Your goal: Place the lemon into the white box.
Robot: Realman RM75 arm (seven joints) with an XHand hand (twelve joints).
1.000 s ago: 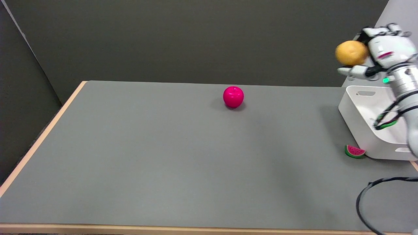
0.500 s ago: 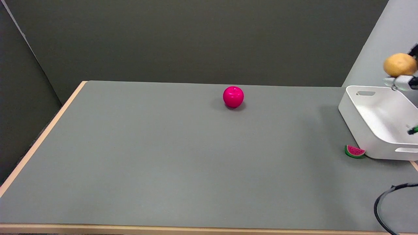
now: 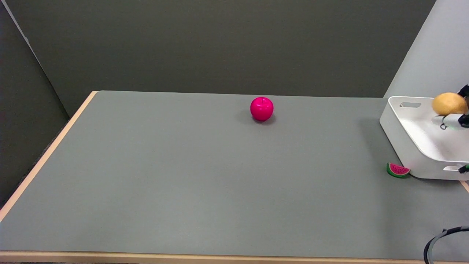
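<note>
1. The right hand (image 3: 462, 116), mostly out of frame at three o'clock, is gripping the lemon (image 3: 449, 103) inside the white box (image 3: 405, 141).
2. Releasing too high is risking a bounce out toward the watermelon slice (image 3: 398, 170).

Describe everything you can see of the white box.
The white box is a smooth, plastic-looking open bin with rounded corners and slot handles in its far and near walls. It sits upright at the table's right edge, cut off by the frame. The lemon, held by the robot hand, hangs over its inside. A watermelon slice lies by its near-left corner.
</note>
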